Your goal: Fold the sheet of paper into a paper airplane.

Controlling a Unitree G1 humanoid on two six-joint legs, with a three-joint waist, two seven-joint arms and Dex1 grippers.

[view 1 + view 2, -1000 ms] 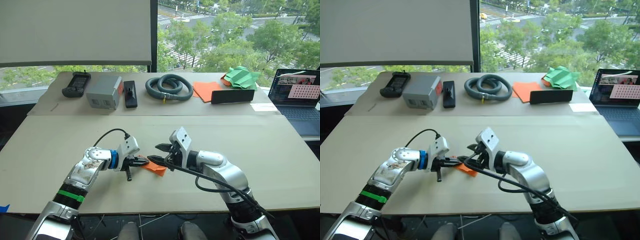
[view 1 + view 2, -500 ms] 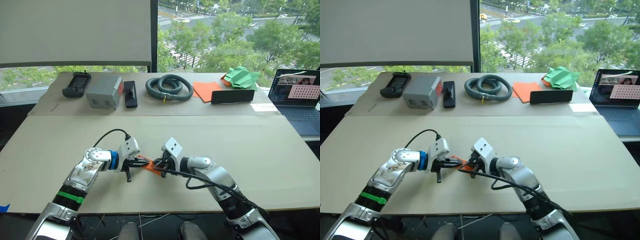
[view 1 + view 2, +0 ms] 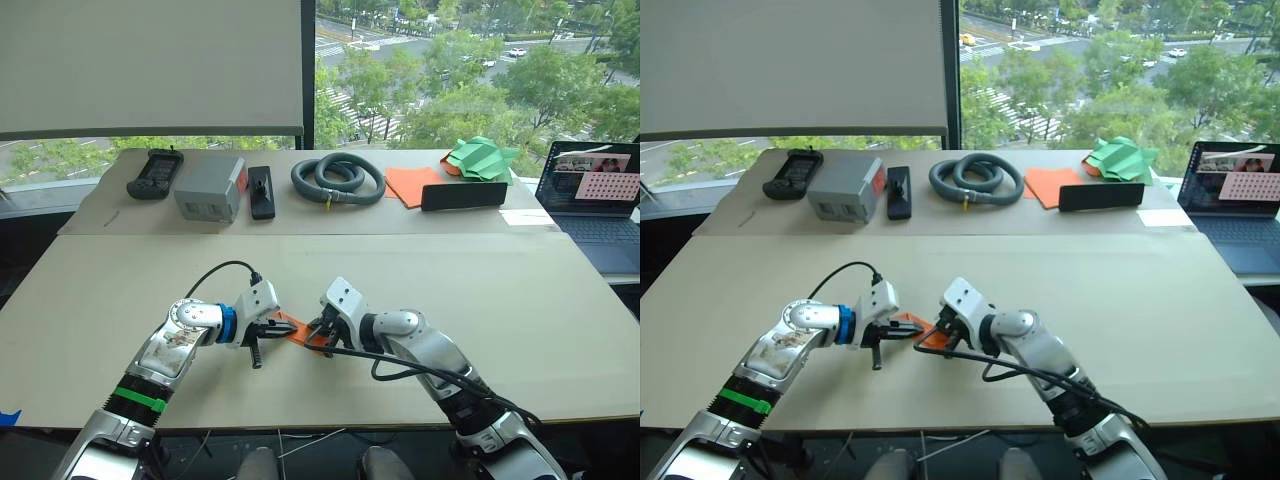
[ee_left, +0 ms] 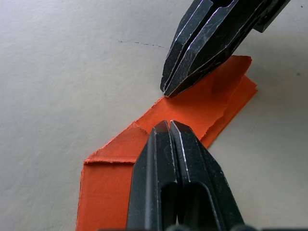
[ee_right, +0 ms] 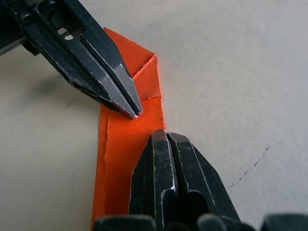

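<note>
Table (image 3: pixel 560 330) carries the folded orange paper (image 4: pixel 192 108) near its front edge, flat between both arms. Left gripper (image 4: pixel 168 126) has its fingers pressed together, tips down on the paper. Right gripper (image 5: pixel 165 136), fingers likewise closed, presses the paper just beside it.

We see the sheet of paper (image 4: pixel 195 108), bright orange, folded into a narrow creased strip, lying flat on the surface (image 3: pixel 500 300).
</note>
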